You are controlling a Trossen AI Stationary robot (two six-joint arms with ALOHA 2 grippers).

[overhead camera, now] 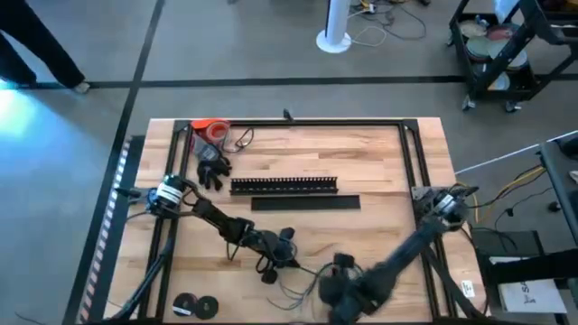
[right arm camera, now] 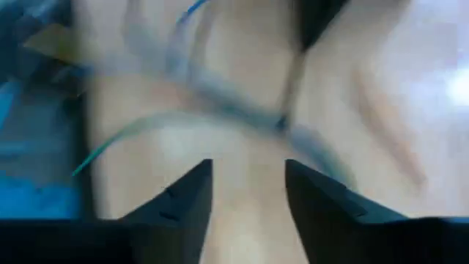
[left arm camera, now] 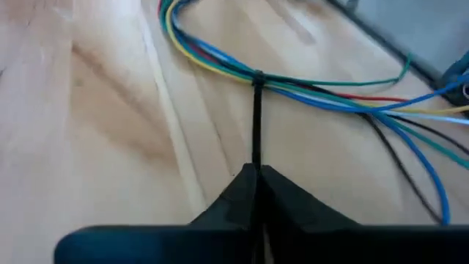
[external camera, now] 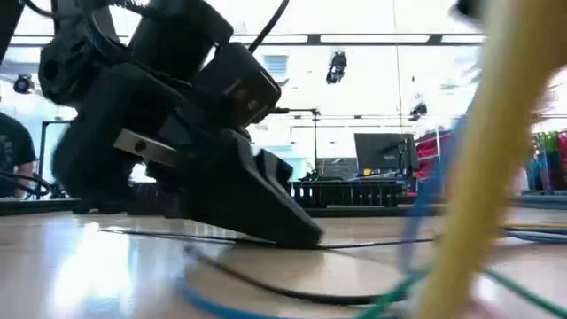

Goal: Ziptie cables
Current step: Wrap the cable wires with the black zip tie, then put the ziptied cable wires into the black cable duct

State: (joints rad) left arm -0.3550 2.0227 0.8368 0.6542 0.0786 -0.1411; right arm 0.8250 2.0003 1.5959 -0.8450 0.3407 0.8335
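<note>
The left gripper (left arm camera: 256, 192) is clenched on the tail of a black ziptie (left arm camera: 257, 121), its two dark fingers (left arm camera: 227, 202) pressed together around the strap. The strap runs straight out from the fingertips to the cables (left arm camera: 315, 92), where it is looped around a bundle of blue, yellow, green, red and black wires lying on the wooden table (left arm camera: 95, 110). Beyond the loop the wires fan apart across the wood.

From above, the left gripper (overhead camera: 282, 246) sits low at the near-middle of the table (overhead camera: 379, 171), its arm reaching in from the left edge, with the cables (overhead camera: 302, 284) trailing thinly just beside and nearer the front edge. The right gripper (overhead camera: 341, 267) hangs just to the right of them, its arm slanting in from the right side. In its own wrist view the right gripper (right arm camera: 248, 192) stands released, fingers (right arm camera: 183, 194) well apart, above the cables (right arm camera: 227, 110).

Farther back on the table lie a slotted black bar (overhead camera: 284, 184) and, just in front of it, a plain black strip (overhead camera: 305, 203). A black glove (overhead camera: 213, 168) rests near the back-left corner, beside an orange item (overhead camera: 210, 128). Two dark rolls (overhead camera: 194, 306) sit at the front-left edge.
</note>
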